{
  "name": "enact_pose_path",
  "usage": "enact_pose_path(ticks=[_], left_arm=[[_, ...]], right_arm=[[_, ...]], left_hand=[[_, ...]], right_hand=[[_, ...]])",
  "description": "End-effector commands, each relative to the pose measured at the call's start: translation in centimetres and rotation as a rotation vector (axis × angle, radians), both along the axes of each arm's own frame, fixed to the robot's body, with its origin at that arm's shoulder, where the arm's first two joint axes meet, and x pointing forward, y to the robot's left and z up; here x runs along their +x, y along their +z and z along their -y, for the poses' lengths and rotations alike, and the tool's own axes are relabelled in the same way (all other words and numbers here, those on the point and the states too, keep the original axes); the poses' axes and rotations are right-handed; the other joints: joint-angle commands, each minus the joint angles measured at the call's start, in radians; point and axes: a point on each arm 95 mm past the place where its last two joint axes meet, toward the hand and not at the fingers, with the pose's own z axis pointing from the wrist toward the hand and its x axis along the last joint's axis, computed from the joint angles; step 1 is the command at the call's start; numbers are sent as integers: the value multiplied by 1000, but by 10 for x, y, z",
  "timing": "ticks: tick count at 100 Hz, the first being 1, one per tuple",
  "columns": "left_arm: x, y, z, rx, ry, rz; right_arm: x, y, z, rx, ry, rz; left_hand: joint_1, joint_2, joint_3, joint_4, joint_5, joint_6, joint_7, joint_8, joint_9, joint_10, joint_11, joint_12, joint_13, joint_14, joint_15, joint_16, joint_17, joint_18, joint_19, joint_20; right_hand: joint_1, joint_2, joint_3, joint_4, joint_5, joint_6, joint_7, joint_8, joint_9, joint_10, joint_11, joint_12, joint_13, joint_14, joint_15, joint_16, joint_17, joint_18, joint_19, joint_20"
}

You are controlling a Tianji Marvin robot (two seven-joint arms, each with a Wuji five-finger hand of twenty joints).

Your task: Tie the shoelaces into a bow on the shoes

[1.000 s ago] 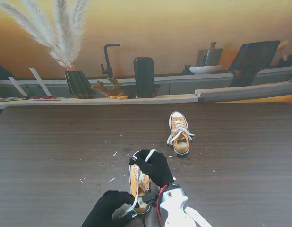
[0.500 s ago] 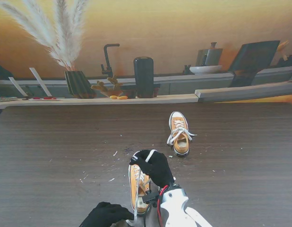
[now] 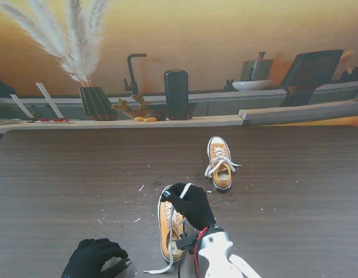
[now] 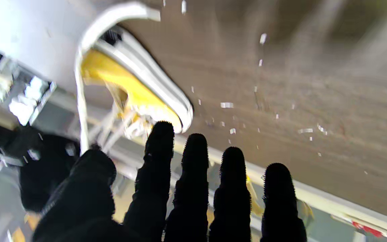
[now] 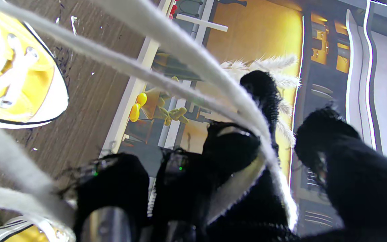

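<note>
Looking down from the stand: near yellow sneaker (image 3: 170, 226) lying on the counter (image 3: 63, 174) with its long axis running away from me, toe farther, heel nearer; right hand (image 3: 190, 204) sitting over the toe end, fingers curled shut on a white lace loop (image 3: 183, 190) lifted off the eyelets. Loose lace end (image 3: 161, 267) trailing off the heel toward me and a little left, flat on the counter, between the heel and the left hand (image 3: 93, 259). Left hand lying well left of the shoe, near the bottom edge, holding nothing, apart from the lace end, yet the nearer hand to it. Second yellow sneaker (image 3: 219, 164) standing farther off to the right, laces already bunched on top. Seen from the left wrist, blurred: four fingers (image 4: 193, 174) straight and spread, thumb apart, nothing between them; sneaker sole rim (image 4: 153, 90) and one lace strand (image 4: 81, 114) ahead of the fingertips. Seen from the right wrist: fingers (image 5: 233, 148) clamped on lace strands (image 5: 186, 57) that run taut out to the sneaker's eyelets. Compared with half a second ago: left hand gone from beside the heel, shifted left and clear of the lace; lace end dropped flat; right hand and both shoes unchanged. Judging from this, coming move likely turning on the left hand reaching rightward to retake that end.
</note>
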Motion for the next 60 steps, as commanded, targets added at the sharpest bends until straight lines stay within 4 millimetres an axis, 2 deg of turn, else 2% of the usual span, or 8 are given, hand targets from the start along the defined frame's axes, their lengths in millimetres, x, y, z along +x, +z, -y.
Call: enact_pose_path(ticks=[1, 9, 22, 31, 33, 35, 48, 60], left_arm=[[19, -5, -2, -72, 33, 46], [34, -12, 1, -167, 40, 87], [55, -24, 12, -361, -1, 75], [65, -31, 21, -453, -42, 42], [68, -32, 23, -466, -50, 41], [69, -33, 24, -476, -57, 39], [79, -38, 34, -523, -116, 2], [86, -44, 44, -538, -142, -16]], right_arm=[[-1, 3, 0, 0, 16, 8], [-1, 3, 0, 0, 17, 12], [-2, 4, -1, -4, 21, 18], [-2, 5, -1, -13, 26, 24], [-2, 5, -1, -14, 27, 25], [-3, 5, 0, -15, 27, 25], [-3, 6, 0, -22, 30, 31], [-3, 7, 1, -26, 29, 36]], left_hand=[[-33, -30, -30, 6, -113, -56, -73, -11, -59, -13, -18, 7, -5, -10, -4, 18, -13, -25, 10, 2], [-53, -75, -37, -1, -245, -82, -145, -30, -133, -19, -30, 6, -44, -13, -20, 12, -32, -30, 1, -5], [-67, -155, -53, -17, -340, -83, -180, -39, -210, -37, -51, -2, -92, -21, -45, 3, -56, -34, -23, -12], [-62, -212, -59, -33, -349, -75, -181, -40, -229, -45, -46, -1, -101, -27, -50, 2, -61, -35, -34, -12], [-52, -228, -59, -62, -348, -74, -177, -38, -235, -48, -36, 4, -103, -31, -47, 7, -60, -40, -37, -5], [-48, -240, -60, -70, -346, -74, -175, -37, -238, -49, -34, 6, -105, -35, -47, 9, -60, -42, -38, -2], [-20, -300, -64, -93, -317, -63, -158, -29, -248, -56, -29, 11, -112, -44, -43, 15, -63, -49, -42, 6], [-10, -310, -56, -121, -293, -51, -126, -2, -241, -56, -6, 35, -103, -46, -21, 34, -54, -51, -30, 31]], right_hand=[[2, -14, 17, -23, 11, 50, 5, -20, 121, 123, 48, 18, -11, -237, 74, 40, 28, 9, 287, -5], [3, -15, 17, -23, 10, 50, 6, -21, 121, 123, 48, 18, -11, -237, 74, 40, 27, 9, 287, -6], [3, -15, 17, -24, 10, 50, 7, -22, 121, 123, 48, 18, -11, -237, 74, 40, 27, 9, 287, -7], [3, -16, 17, -25, 8, 49, 7, -22, 121, 123, 48, 18, -11, -235, 74, 40, 27, 10, 287, -8], [3, -16, 18, -25, 9, 49, 7, -22, 121, 123, 48, 18, -11, -234, 74, 40, 27, 10, 287, -9], [3, -16, 18, -25, 9, 50, 7, -22, 121, 123, 48, 18, -11, -234, 74, 40, 27, 11, 287, -9], [2, -15, 18, -25, 9, 50, 8, -23, 121, 123, 48, 18, -11, -234, 73, 40, 27, 11, 287, -11], [4, -18, 18, -25, 8, 50, 9, -23, 121, 124, 47, 17, -11, -233, 73, 40, 27, 11, 287, -12]])
